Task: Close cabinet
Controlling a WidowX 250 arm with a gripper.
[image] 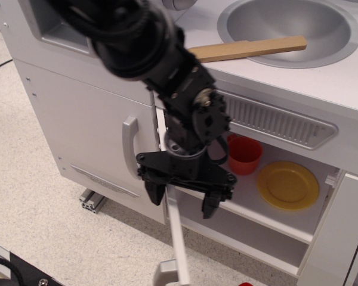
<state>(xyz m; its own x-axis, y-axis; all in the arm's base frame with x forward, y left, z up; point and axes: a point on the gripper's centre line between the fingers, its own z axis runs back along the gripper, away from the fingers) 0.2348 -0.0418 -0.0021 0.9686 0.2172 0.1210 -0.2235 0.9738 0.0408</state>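
The cabinet (268, 196) is standing open below the counter, with its white door (176, 238) swung out toward the camera so that only its thin edge is showing. The pale grey handle (166, 271) is peeking out at the bottom of that edge. By the look of it the door is sitting roughly half way through its swing, so the task is perhaps half done: the whole opening with its inner shelf (256, 208) is still exposed.

The end effector (182, 199) is hanging just above the door's top edge, its two black fingers spread wide and straddling that edge, one on each side. It is gripping nothing. Whether either finger is actually touching the panel is hard to say from this angle, since the fingers and the door edge are overlapping in the view.

Inside, a red cup (244, 155) and a yellow plate (287, 185) are sitting on the shelf, well back from the front lip, so they are not likely to be getting in the door's way. A wooden slat (250, 49) is lying across the rim of the sink bowl (292, 27) above. The taller door with its own handle (129, 146) to the left is shut already.

What is remaining is the second half of the swing: pressing the panel on toward the cabinet front until it is lying flush.
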